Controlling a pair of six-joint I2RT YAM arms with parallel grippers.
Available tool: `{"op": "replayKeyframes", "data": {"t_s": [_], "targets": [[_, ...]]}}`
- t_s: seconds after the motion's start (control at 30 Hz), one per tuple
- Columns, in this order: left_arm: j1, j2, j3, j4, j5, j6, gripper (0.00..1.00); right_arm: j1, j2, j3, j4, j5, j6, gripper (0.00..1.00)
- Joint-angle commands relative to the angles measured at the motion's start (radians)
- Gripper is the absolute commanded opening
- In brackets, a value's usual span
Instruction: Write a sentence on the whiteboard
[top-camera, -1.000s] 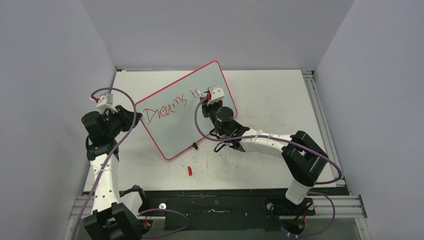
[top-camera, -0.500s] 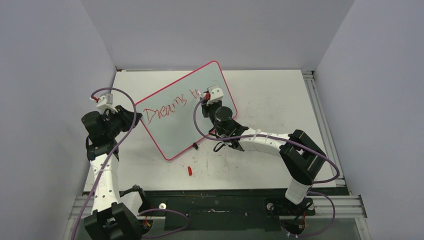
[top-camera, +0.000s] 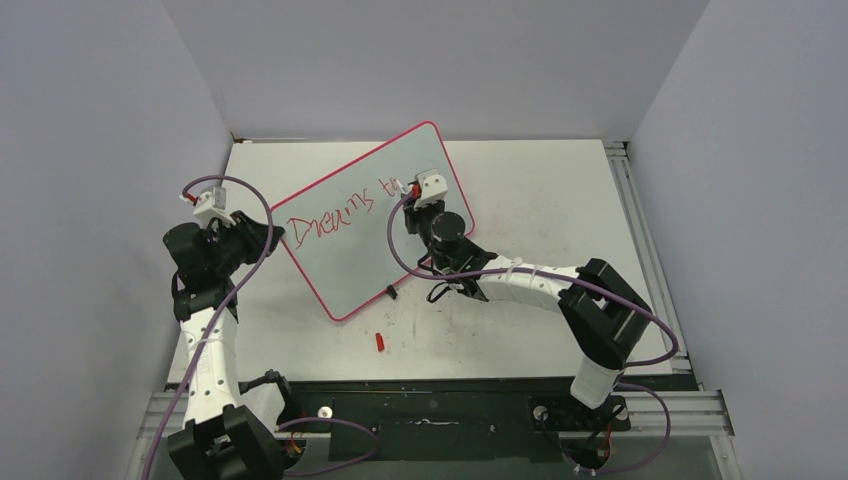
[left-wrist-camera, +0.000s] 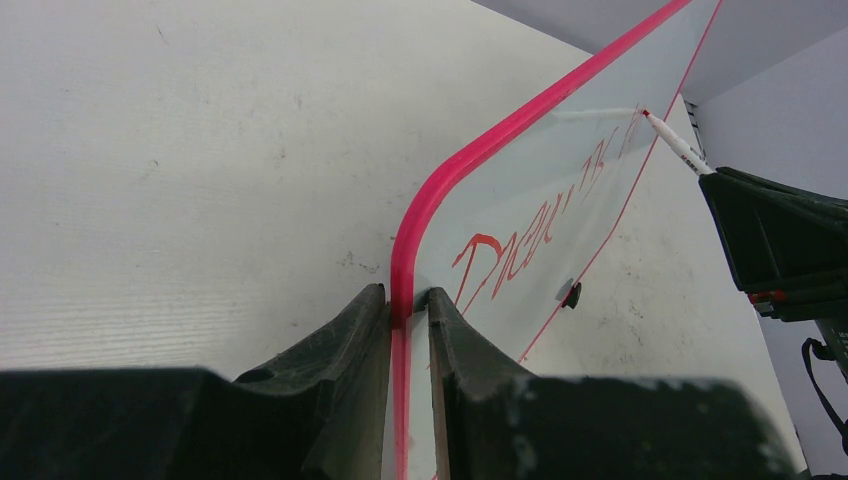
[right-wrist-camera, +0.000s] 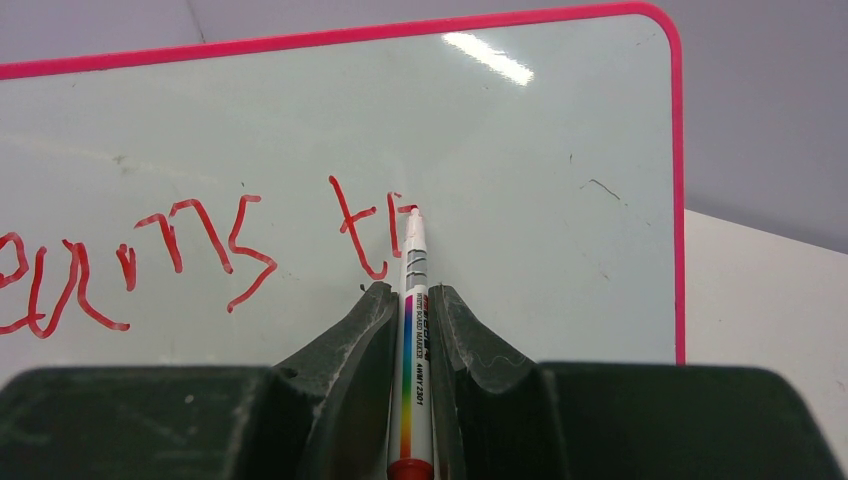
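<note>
The white flat table (top-camera: 540, 200) carries the large glossy whiteboard with a pink rim (top-camera: 345, 255), which stands tilted at centre-left. The left gripper (left-wrist-camera: 405, 296) is clamped narrowly on the board's left rim. The right gripper (right-wrist-camera: 405, 292) pinches a slim white marker (right-wrist-camera: 415, 245); its tip touches the board beside the red letters (right-wrist-camera: 200, 235). A small red piece (top-camera: 380, 342) lies nearer on the table.

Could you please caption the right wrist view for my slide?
Jaws shut on a marker, tip against the whiteboard beside red lettering.

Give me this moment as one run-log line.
stage: writing underway | left gripper: shut on whiteboard edge | right gripper: shut on marker, tip at board | written: "Dreams t", next letter begun
</note>
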Motion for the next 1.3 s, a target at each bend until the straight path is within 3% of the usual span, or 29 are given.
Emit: {"op": "replayKeyframes", "data": {"t_s": [0.0, 0.7, 1.27], "targets": [[-0.017, -0.004, 0.018, 0.001, 0.032, 0.005, 0.17, -0.008, -0.01, 0.01, 0.019, -0.012, 0.003, 0.05], [-0.016, -0.008, 0.018, 0.002, 0.031, 0.005, 0.17, -0.005, -0.038, -0.073, 0.018, 0.004, 0.031, 0.05], [-0.017, -0.009, 0.017, -0.001, 0.026, 0.007, 0.17, -0.007, -0.082, -0.048, -0.001, 0.043, -0.002, 0.05]]}}
